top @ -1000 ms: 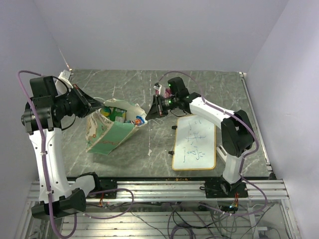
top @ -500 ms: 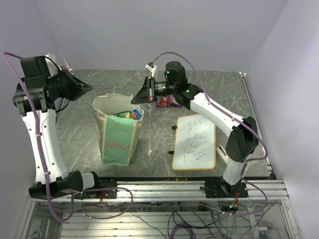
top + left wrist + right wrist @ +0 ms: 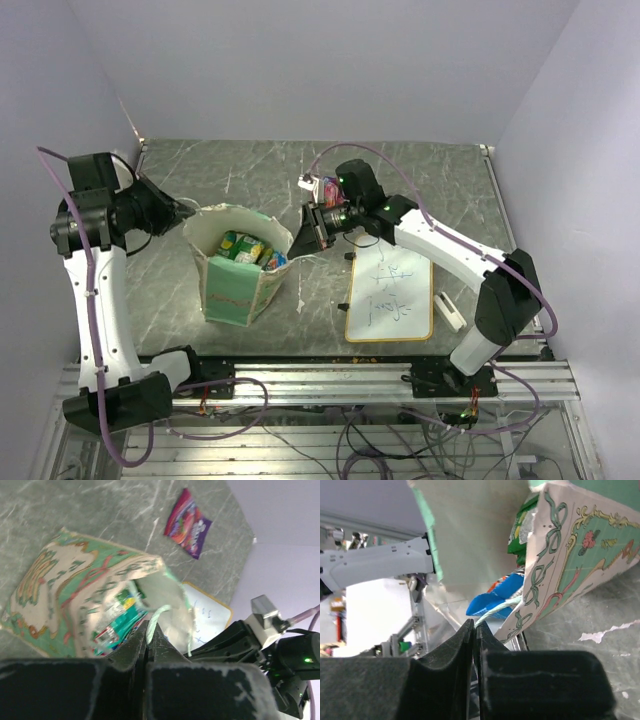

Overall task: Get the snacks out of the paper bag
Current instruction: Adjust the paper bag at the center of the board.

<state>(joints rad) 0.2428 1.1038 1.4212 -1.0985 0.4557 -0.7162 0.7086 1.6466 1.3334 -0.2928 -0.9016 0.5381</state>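
since a second ago the paper bag (image 3: 238,288) has gone from lying tipped over to standing upright, and in the last half second the left arm has dropped lower while the right arm has swung down to the bag's right rim. the grey marbled worktop (image 3: 440,175) carries everything. the bag stands on it between the two arms, mouth open upward, left of the whiteboard (image 3: 390,300). the left fingers (image 3: 144,641) are pressed together, pinching a thin string handle (image 3: 159,614) at the bag's left rim. the right fingers (image 3: 466,636) are likewise closed on the string handle at the opposite rim. snacks remain inside the bag: a green packet (image 3: 243,246) and a blue packet (image 3: 492,601) near the right wall. a purple packet (image 3: 187,522) lies flat on the worktop beyond the bag, well apart from it. a small white eraser (image 3: 452,311) lies just beside the whiteboard's right edge.
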